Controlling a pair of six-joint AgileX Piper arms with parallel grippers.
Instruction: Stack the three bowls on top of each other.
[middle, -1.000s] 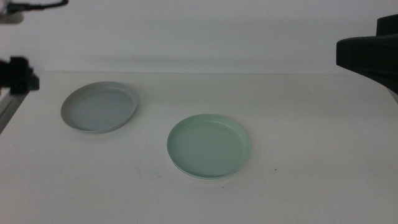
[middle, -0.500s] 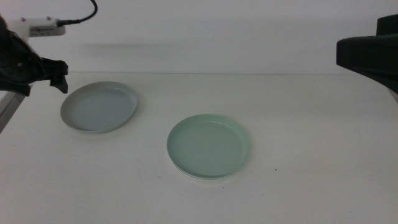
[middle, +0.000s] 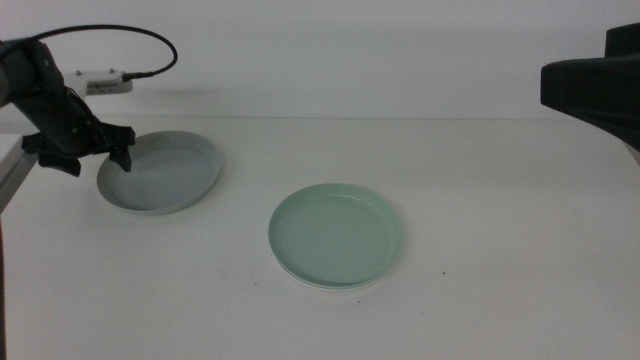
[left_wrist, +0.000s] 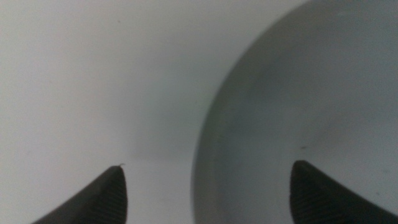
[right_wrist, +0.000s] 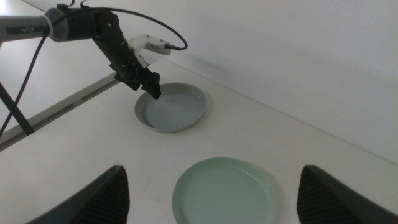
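White bench (middle: 500, 300) all round, and only two dishes are clearly countable on it: one pale grey bowl (middle: 160, 172) at the far left and one mint green bowl (middle: 336, 235) near the middle, well apart from each other. Under the near edge of the green one there's a thin paler rim peeking out, which could be a white dish beneath it, but I can't say for sure.

The middle view shows the left gripper (middle: 85, 158) hanging at the grey bowl's left rim, jaws spread wide. The left wrist view is the close-up: one jaw sits over bare bench, the other over the inside of the grey bowl (left_wrist: 298, 93), so the rim runs between them. Can't tell if either jaw is touching it.

The right wrist view gives the wide shot the others don't: both bowls, the left arm (right_wrist: 102, 31) with its cable, and the right gripper (right_wrist: 211, 199) held high above the bench on the near side of the green bowl (right_wrist: 224, 190), jaws wide apart with nothing between them.
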